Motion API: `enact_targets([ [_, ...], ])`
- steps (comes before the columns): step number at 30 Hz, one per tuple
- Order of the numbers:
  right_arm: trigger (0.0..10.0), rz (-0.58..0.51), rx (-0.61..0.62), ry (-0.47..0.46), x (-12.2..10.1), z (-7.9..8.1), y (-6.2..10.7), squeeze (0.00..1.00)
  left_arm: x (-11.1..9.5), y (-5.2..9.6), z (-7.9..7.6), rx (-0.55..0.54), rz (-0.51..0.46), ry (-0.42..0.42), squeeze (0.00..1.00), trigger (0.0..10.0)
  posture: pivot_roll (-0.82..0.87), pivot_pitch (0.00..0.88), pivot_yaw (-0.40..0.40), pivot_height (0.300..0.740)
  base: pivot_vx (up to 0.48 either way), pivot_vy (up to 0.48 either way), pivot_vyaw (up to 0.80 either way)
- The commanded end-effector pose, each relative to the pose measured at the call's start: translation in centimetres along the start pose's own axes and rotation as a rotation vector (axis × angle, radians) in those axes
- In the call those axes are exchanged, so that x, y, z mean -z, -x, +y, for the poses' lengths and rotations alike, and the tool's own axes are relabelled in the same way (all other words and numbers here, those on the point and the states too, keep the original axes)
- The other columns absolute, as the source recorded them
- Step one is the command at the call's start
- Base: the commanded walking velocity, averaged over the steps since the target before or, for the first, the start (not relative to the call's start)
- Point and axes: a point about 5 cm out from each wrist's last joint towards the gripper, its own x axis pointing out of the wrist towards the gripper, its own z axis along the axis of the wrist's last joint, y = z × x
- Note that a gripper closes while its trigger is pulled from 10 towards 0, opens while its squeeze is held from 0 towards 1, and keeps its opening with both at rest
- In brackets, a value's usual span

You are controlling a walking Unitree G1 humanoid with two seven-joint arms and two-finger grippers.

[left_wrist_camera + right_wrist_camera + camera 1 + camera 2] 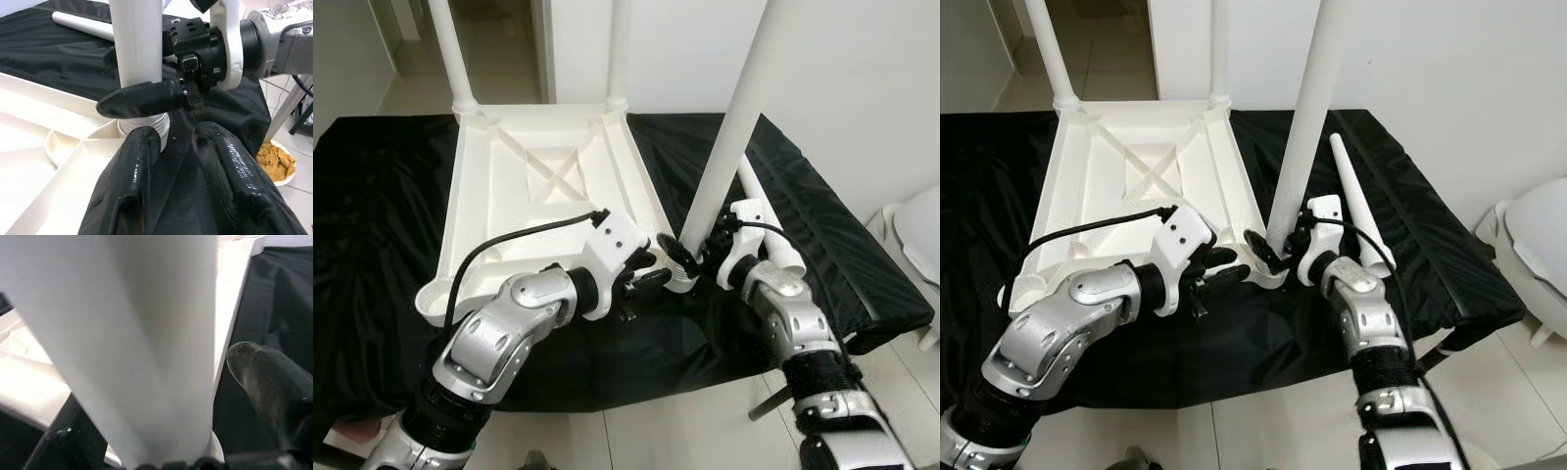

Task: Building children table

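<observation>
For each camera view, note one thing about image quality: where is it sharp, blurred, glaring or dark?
Left eye view: evenly lit and sharp; the black cloth swallows detail. Right wrist view: the table leg sits so close it is a soft blur, bright at the tabletop. Left wrist view: glossy highlights on the left gripper's fingers; the right gripper is sharper.

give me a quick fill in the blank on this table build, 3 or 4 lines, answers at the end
1. The white tabletop lies ____ on the black cloth.
2. The right gripper is shut on the upright white ____ at the tabletop's near right corner.
3. The spare leg lies flat on the cloth to the robot's ____ of the tabletop.
4. The left gripper hovers with its fingers ____ beside that corner socket.

Answers: upside down; leg; right; open
</observation>
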Motion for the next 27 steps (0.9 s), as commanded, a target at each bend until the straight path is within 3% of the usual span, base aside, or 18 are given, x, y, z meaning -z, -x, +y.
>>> enact_targets([
  [1, 10.0, 0.012, -0.037, 0.031, 0.1, -0.1, -0.2, 0.00, -0.2, 0.0, -0.1, 0.030, -0.002, -0.009, 0.00, 10.0, -0.02, 0.000, -0.037, 0.740, 0.000, 0.000, 0.00],
  [8, 10.0, 0.028, -0.096, 0.045, 0.3, -0.7, -0.7, 0.00, -0.3, 0.1, 0.0, 0.021, -0.001, -0.010, 0.00, 10.0, 0.00, 0.003, -0.037, 0.740, 0.000, 0.000, 0.00],
  [9, 2.3, 0.028, -0.114, 0.043, 0.3, -0.7, -0.8, 0.00, -0.3, 0.2, 0.0, 0.020, 0.000, -0.010, 0.00, 10.0, 0.00, 0.006, -0.036, 0.740, 0.000, 0.000, 0.00],
  [10, 2.3, 0.028, -0.114, 0.043, 0.3, -0.7, -0.8, 0.00, -0.3, 0.2, 0.0, 0.020, 0.000, -0.010, 0.00, 10.0, 0.00, 0.006, -0.036, 0.740, 0.000, 0.000, 0.00],
  [11, 0.0, 0.029, -0.127, 0.039, 0.4, -0.6, -0.8, 0.00, -0.3, 0.2, -0.1, 0.020, 0.001, -0.009, 0.00, 10.0, 0.00, 0.008, -0.036, 0.740, 0.000, 0.000, 0.00],
  [17, 0.0, 0.018, -0.172, 0.024, 0.8, -0.4, -0.7, 0.00, -0.2, 0.3, -0.2, 0.020, 0.003, -0.005, 0.00, 10.0, 0.00, 0.011, -0.036, 0.740, 0.000, 0.000, 0.00],
  [27, 0.0, -0.004, -0.130, -0.025, 1.3, -0.1, -0.4, 0.00, -0.2, 0.3, -0.2, 0.024, 0.005, -0.005, 0.00, 10.0, -0.01, 0.014, -0.033, 0.740, 0.000, 0.000, 0.00],
])
